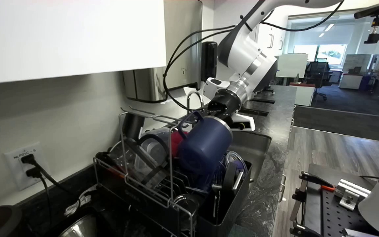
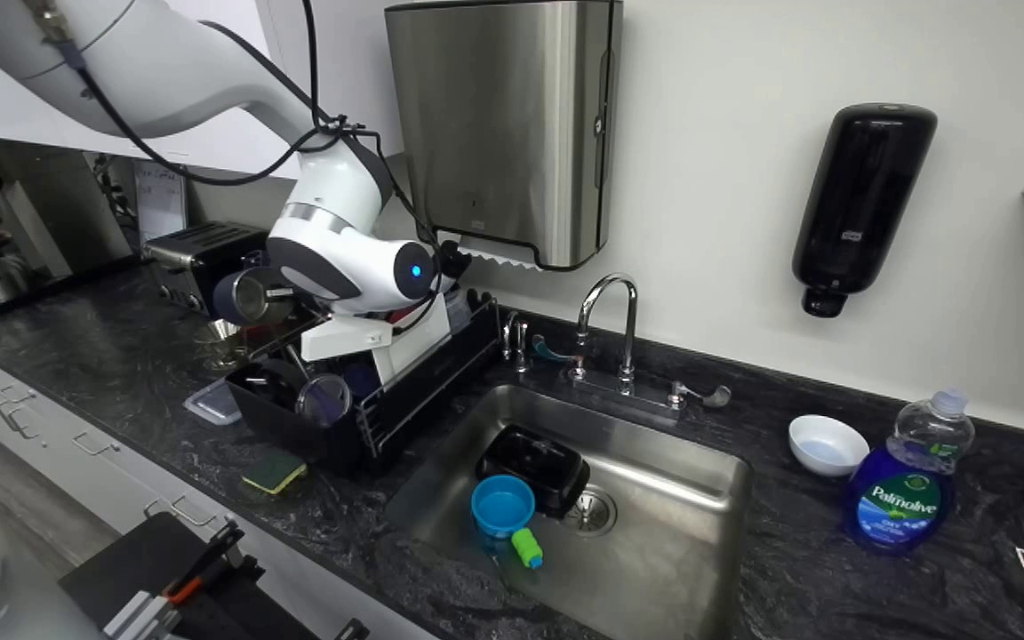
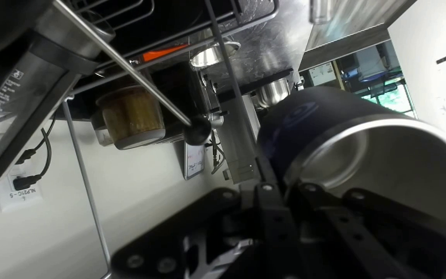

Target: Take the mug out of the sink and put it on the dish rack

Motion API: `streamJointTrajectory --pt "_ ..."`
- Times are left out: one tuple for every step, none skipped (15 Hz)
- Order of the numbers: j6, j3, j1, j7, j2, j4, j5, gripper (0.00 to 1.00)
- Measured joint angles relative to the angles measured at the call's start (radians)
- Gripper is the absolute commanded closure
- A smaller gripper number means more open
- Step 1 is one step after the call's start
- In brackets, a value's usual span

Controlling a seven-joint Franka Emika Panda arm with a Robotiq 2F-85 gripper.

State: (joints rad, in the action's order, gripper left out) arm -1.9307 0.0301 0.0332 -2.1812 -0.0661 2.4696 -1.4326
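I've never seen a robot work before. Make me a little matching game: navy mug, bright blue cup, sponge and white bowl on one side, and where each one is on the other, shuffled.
Things
1. Navy mug
2. Bright blue cup
3. Sponge
4. White bowl

Places
A. In the sink
B. On the counter, beside the Palmolive bottle
C. Tilted, held by the gripper
D. On the counter, near the dish rack

Pairs: 1-C, 2-A, 3-D, 4-B

My surroundings are an office kitchenette: a steel sink [image 2: 654, 564] with curved faucet [image 2: 630, 329] in a dark marbled counter [image 2: 103, 329], a toaster [image 2: 196, 258], and, on the wall [image 2: 716, 116], a paper towel dispenser [image 2: 499, 124] and black soap dispenser [image 2: 863, 200]. Through a glass partition [image 1: 350, 36] I see an office chair [image 1: 317, 74] on dark carpet [image 1: 345, 100].
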Motion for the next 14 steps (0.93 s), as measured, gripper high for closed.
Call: streamJointTrajectory --pt "0.0 0.0 0.0 0.001 0.0 0.0 0.002 0.98" --pt "0.001 0.0 0.0 0.003 -0.001 -0.001 0.003 0.98" --pt "0.001 0.0 0.0 0.004 -0.001 -0.001 0.004 0.98" --pt "0.001 0.0 0.0 0.004 -0.001 -0.001 0.005 0.98" --pt "0.001 0.0 0.0 0.006 -0.001 -0.002 0.005 0.68" --pt "0.001 0.0 0.0 0.007 -0.001 -0.002 0.006 0.68" --pt "0.002 0.0 0.0 0.01 -0.001 -0.002 0.007 0.63" --pt "0.002 0.0 0.0 0.015 -0.002 -0.003 0.008 0.55" --pt "0.001 0.0 0.0 0.018 -0.003 -0.004 0.01 0.49" --pt "0.001 0.0 0.0 0.022 -0.005 -0.004 0.012 0.4" --pt "0.001 0.0 0.0 0.025 -0.007 -0.005 0.014 0.34" --pt "0.002 0.0 0.0 0.03 -0.008 -0.005 0.016 0.26" --pt "0.002 0.0 0.0 0.033 -0.011 -0.006 0.019 0.18" --pt "0.002 0.0 0.0 0.036 -0.014 -0.008 0.023 0.12"
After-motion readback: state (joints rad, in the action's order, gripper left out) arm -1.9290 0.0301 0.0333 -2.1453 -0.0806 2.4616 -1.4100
